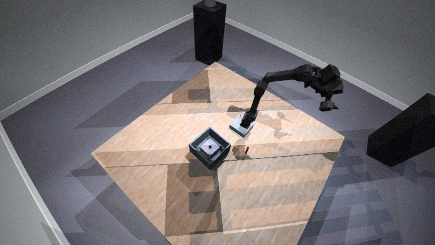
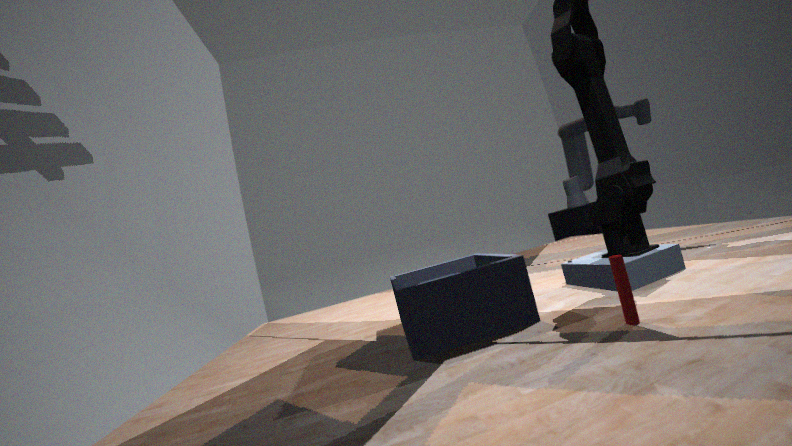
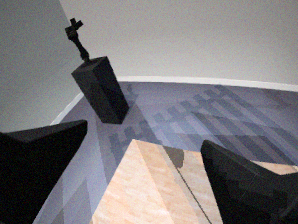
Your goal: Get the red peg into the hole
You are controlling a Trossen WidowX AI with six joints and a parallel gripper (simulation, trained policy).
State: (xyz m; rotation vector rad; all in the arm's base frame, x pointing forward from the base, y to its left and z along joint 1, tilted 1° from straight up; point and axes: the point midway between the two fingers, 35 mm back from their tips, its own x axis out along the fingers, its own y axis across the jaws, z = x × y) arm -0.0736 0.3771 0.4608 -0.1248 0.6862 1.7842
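Note:
The red peg stands upright on the table, between the box and the camera side of the arm's base, outside the box. The dark open box stands to its left. In the top view the pale plate shows at the box's bottom, with a dark round hole near its middle and nothing in it. In the wrist view my gripper is open wide, with nothing between the fingers. It is high up at the right in the top view, far from the peg, and out of frame in the exterior view. The wrist view shows neither peg nor box.
The arm's pale base block sits behind the peg, close to the box. Dark pedestals stand off the table, one at the back and one at the right. Shadows cross the wooden table.

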